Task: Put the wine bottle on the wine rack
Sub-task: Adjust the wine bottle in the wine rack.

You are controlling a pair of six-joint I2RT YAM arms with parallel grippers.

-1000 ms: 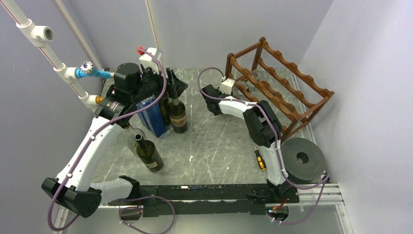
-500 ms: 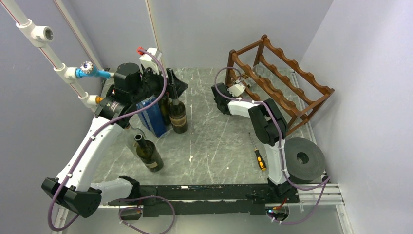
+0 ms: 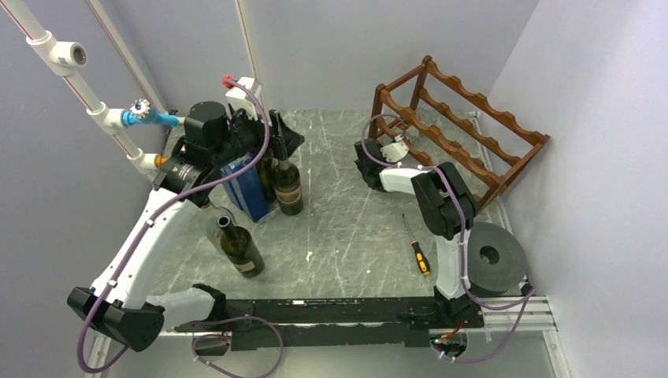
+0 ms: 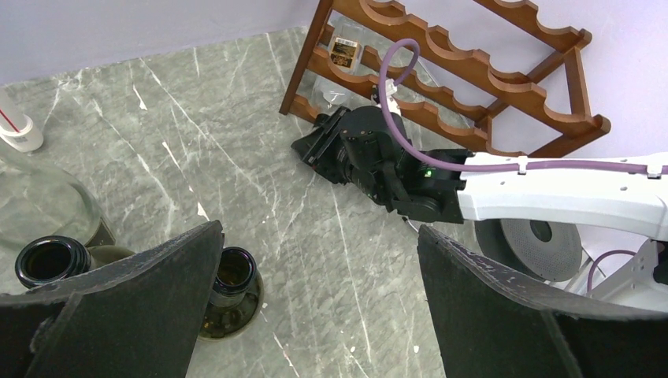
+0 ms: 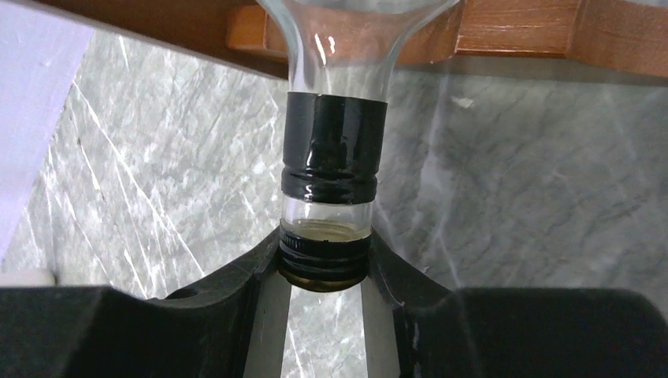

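1. Grip on the right side: your right gripper (image 5: 323, 264) is clamping narrow on the wine bottle (image 5: 335, 150); its two black fingers (image 5: 236, 291) are pinching the threaded mouth of the clear glass neck, just below a black band.
2. You are holding that bottle with its neck pointing out of the wine rack (image 3: 465, 126); its shoulder is showing against a scalloped wooden rail, and its labelled body is lying behind the lower rails at the rack's left end; I cannot tell whether the glass is resting fully in a cradle.
3. That rack is standing at the far right corner of the table (image 3: 346, 228), close to the right wall.
4. Your left gripper (image 4: 319, 232) is hanging with its jaws spread wide and gripping nothing; it is hovering over the far left part of the table, above dark bottles (image 3: 287, 185) that are standing upright beside a blue box (image 3: 246, 189).
5. A further dark bottle (image 3: 240, 248) is standing nearer the near left corner; a screwdriver (image 3: 419, 252) is lying on the marble near your right arm's base; a black foam roll (image 3: 490, 256) is sitting at the near right corner.
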